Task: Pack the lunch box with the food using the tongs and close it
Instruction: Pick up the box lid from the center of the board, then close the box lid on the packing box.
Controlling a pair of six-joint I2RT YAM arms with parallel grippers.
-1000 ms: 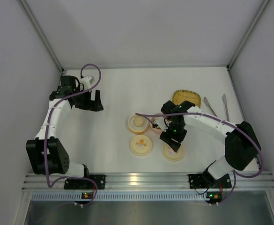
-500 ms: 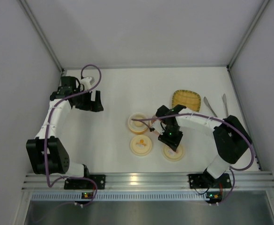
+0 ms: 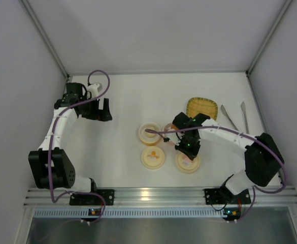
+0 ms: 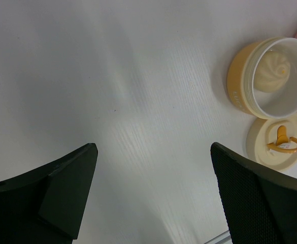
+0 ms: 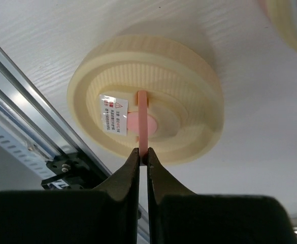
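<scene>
Operator: Left side first?

Spotter: Left gripper (image 3: 100, 109) far left, well apart from everything, fingers spread wide over bare table (image 4: 138, 76), holding nothing.

Operator: Then the lunch box?

Spotter: Mid-table. Cream-yellow tub (image 3: 150, 133) upright and open, whitish ball (image 4: 272, 71) inside. First lid (image 3: 153, 156) flat just in front of it, toward the near edge, handle up. Pink tub (image 3: 167, 127) just right of the yellow one, mostly hidden under the right arm. Contents impossible to tell.

Operator: And the right gripper?

Spotter: Right gripper (image 5: 143, 155) pressed together, pinching the thin pink tab (image 5: 143, 122) on the second lid (image 5: 189, 101), just off the table near the front rail.

Operator: Handling?

Spotter: Probably light, stiff plastic. Ribbed rim good for a wide grip, but the tab likely the intended hold. Thin and smooth, so liable to slip, or to let the lid swing, if taken only at the tip. Better pinched low, close to the centre.

Operator: Pointing which way?

Spotter: Round, so no long axis of its own. Held flat, top face up. Tab on edge, running straight away from the fingers across the centre, broad faces against the pads.

Operator: Further right?

Spotter: Yellow tray (image 3: 201, 108) beyond the arm, then tongs (image 3: 228, 117) far right, untouched, long axis roughly near-to-far, arms spreading toward the back wall.
</scene>
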